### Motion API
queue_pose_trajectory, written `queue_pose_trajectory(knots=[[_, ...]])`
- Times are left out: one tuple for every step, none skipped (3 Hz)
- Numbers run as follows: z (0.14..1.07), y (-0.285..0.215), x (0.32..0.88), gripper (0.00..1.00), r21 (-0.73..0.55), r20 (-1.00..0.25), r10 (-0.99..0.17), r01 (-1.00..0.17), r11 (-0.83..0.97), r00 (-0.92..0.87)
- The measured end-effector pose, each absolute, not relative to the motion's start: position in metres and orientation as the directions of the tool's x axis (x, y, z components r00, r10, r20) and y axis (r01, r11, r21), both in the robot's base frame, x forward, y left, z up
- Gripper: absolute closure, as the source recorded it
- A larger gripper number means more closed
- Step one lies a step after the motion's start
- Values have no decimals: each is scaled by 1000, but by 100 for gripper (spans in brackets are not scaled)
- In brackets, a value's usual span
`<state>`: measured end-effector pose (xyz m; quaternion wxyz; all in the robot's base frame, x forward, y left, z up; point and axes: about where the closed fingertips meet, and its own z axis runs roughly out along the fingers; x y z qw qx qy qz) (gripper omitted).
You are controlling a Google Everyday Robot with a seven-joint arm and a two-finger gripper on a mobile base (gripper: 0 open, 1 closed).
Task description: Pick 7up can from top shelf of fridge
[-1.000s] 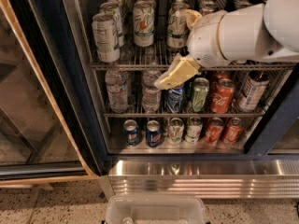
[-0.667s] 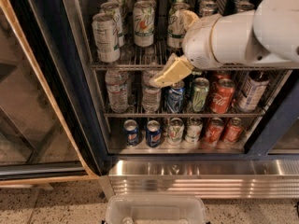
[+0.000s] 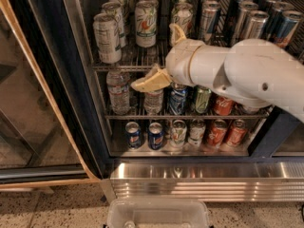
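The 7up can (image 3: 107, 37), silvery-white with small grey-green print, stands at the front left of the top shelf (image 3: 118, 67) in the fridge (image 3: 71, 89). My gripper (image 3: 155, 56) is open and empty. It sits in front of the shelf's front rail, just right of the can and apart from it. One tan finger (image 3: 151, 80) points down-left and the other (image 3: 177, 32) points up. White cans with a green-and-red logo (image 3: 146, 23) stand behind the gripper. My white arm (image 3: 247, 72) hides the shelf's right front.
Slim silver-and-blue cans (image 3: 251, 25) fill the top shelf's right side. Water bottles (image 3: 118, 91) and mixed cans (image 3: 202, 99) stand on the middle rack, with more cans (image 3: 154, 134) below. The open glass door (image 3: 28, 103) is at left. A clear plastic bin (image 3: 159, 215) sits below the steel base panel (image 3: 199, 179).
The arm and gripper have moved left along the top shelf's front, closer to the 7up can. The fingers stay spread. No can has moved.
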<state>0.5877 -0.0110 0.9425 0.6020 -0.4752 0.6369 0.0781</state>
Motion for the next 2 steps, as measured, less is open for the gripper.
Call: queue_pose_trajectory(knots=[[961, -3, 620, 0, -433, -897, -375, -637, 637, 235], [967, 21, 620, 0, -404, -913, -317, -655, 638, 255]])
